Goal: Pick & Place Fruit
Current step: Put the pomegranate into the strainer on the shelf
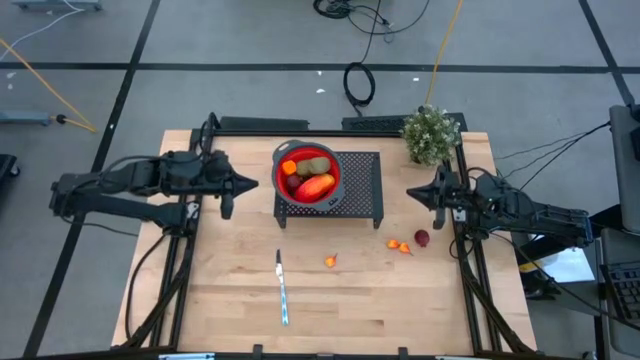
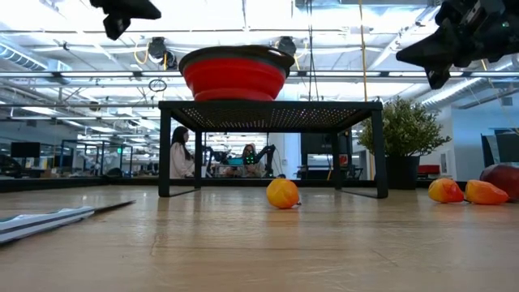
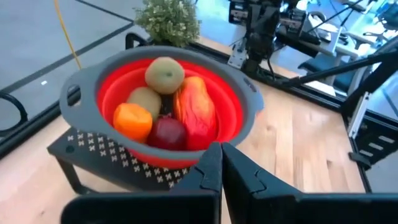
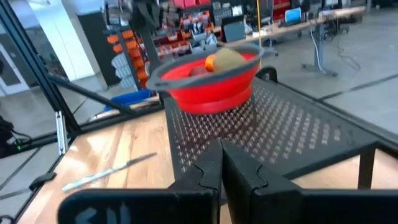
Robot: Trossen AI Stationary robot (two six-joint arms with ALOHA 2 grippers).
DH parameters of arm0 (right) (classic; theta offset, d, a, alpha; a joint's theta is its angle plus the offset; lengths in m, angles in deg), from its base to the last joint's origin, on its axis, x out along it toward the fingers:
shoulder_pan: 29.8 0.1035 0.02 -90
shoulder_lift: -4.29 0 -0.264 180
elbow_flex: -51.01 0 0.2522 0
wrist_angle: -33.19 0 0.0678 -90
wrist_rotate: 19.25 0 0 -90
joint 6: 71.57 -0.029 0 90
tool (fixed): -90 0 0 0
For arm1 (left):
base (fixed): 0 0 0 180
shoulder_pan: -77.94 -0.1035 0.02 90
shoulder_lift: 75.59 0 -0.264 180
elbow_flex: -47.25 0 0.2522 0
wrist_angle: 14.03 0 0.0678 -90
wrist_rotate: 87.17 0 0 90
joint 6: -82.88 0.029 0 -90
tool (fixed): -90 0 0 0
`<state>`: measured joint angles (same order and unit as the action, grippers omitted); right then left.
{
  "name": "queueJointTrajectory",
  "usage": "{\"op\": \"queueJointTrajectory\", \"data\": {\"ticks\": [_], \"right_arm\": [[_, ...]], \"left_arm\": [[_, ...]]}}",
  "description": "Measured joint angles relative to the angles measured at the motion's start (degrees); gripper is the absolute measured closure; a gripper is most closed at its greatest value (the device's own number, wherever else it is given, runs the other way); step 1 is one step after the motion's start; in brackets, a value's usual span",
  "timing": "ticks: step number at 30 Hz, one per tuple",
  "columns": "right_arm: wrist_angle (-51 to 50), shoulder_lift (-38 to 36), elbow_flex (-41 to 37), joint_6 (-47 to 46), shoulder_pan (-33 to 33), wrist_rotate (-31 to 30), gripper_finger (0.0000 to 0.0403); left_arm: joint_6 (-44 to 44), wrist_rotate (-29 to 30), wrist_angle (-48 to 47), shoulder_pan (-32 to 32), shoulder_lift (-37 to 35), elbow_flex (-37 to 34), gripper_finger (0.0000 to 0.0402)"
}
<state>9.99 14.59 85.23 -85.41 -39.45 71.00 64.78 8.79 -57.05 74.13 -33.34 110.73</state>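
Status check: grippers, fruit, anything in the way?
Left gripper and right gripper shut, empty, flanking the rack. Bowl holds several fruit; loose fruit on table. Knife lies clear.

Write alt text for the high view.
A red bowl holding fruit sits on a black perforated stand on a wooden table. Loose fruit pieces and a knife lie in front; the shut left gripper and right gripper flank the stand.
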Motion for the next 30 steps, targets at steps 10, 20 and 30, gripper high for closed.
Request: {"op": "queueJointTrajectory", "data": {"ticks": [10,20,30], "right_arm": [[5.10,0.49,0.63,1.70,0.00,-0.04,0.0403],[4.49,6.40,5.76,2.99,0.00,0.02,0.0403],[-5.56,15.70,15.14,3.13,0.00,5.53,0.0403]], "left_arm": [[1.53,-0.05,5.47,0.00,-6.64,-7.61,0.0396],[1.14,0.03,6.09,0.00,-13.01,-13.83,0.0394],[1.38,0.04,9.97,0.00,-17.88,-20.34,0.0393]]}}
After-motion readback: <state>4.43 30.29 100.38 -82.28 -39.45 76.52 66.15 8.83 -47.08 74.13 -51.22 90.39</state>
